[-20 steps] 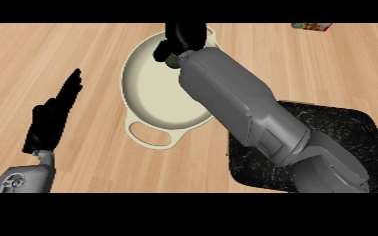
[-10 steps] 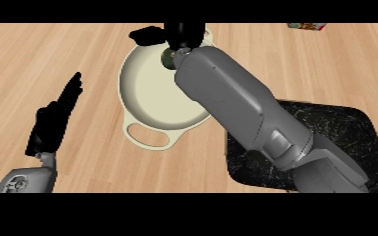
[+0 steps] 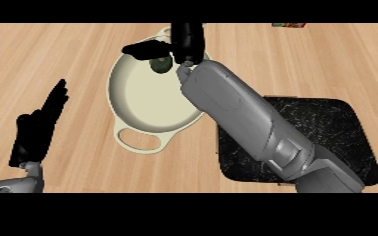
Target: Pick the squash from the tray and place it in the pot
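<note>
The cream pot stands at the middle of the wooden counter, one handle toward me. A small dark green squash shows inside the pot near its far rim. My right hand hovers over that far rim. Its thumb is spread out to the left and its fingers are straight, just above and around the squash without curling on it. The grey right forearm crosses the pot's right side and hides part of it. The black tray lies at the right with nothing visible on it. My left hand rests open at the lower left.
A small colourful box sits at the far right edge of the counter. Bare wood lies between the left hand and the pot. The right forearm covers the tray's left part.
The right hand has spread its thumb away from its fingers over the pot's far side, and the squash now shows below it inside the pot. The left hand has stayed still.
</note>
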### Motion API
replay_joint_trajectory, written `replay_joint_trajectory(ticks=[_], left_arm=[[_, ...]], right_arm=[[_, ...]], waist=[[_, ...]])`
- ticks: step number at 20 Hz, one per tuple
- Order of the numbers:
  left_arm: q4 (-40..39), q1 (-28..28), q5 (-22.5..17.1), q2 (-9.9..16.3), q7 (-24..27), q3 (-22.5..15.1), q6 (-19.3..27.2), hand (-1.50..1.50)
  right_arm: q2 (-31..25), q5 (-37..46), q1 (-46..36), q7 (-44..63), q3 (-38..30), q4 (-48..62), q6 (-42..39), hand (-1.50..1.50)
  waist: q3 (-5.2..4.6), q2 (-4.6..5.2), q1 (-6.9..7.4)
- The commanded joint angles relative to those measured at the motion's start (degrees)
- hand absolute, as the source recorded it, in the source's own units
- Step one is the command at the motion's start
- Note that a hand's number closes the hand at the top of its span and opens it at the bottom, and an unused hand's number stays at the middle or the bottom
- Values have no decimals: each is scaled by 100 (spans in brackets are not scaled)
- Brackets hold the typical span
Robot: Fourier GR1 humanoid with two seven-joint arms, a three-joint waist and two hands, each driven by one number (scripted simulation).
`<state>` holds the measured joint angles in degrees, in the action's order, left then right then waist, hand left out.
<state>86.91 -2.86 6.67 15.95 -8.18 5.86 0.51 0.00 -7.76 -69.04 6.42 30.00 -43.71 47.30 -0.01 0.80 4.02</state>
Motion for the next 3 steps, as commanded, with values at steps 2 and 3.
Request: replay_joint_trajectory(ticks=[2,3], left_arm=[[-95,348,-64,-33,294,203,17,0],[-14,242,114,-166,93,31,172,0]], right_arm=[[0,-349,542,-381,39,-506,-170,-150],[0,-276,940,-669,-108,-687,-178,-150]], waist=[[-1,-69,-282],[2,-77,-352]])
